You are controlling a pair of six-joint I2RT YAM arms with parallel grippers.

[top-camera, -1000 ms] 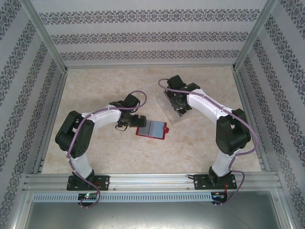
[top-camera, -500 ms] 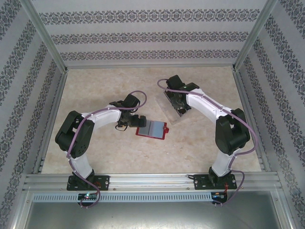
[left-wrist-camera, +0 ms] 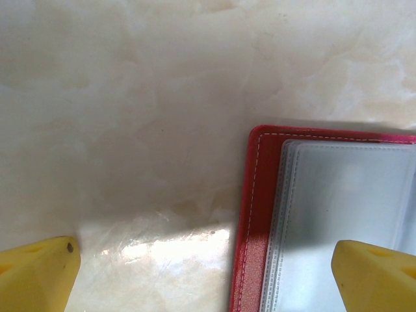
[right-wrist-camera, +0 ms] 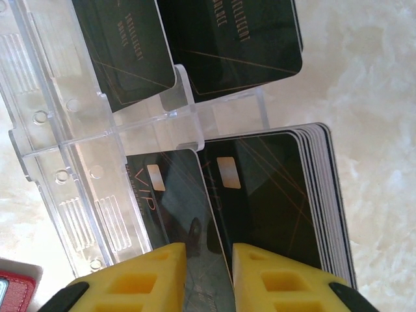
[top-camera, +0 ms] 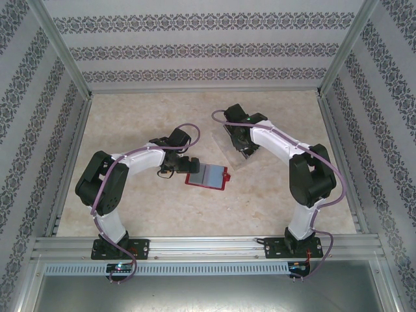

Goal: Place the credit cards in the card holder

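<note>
**Right gripper [right-wrist-camera: 209, 276] nearly shut at the credit cards [right-wrist-camera: 273, 201], left gripper [left-wrist-camera: 208, 279] spread wide at the card holder [left-wrist-camera: 250, 214]**

Only a thin gap is seen between the right fingers, and a card edge runs into it, but whether it's actually pinched can't be told. The black cards are stood in a clear tiered rack [right-wrist-camera: 65, 162], long sides pointing away from the fingers. The left jaws are held over a corner of the red holder, which is laid open flat mid-table [top-camera: 143, 117], long axis left to right, tab [top-camera: 227, 177] toward the right.
</note>
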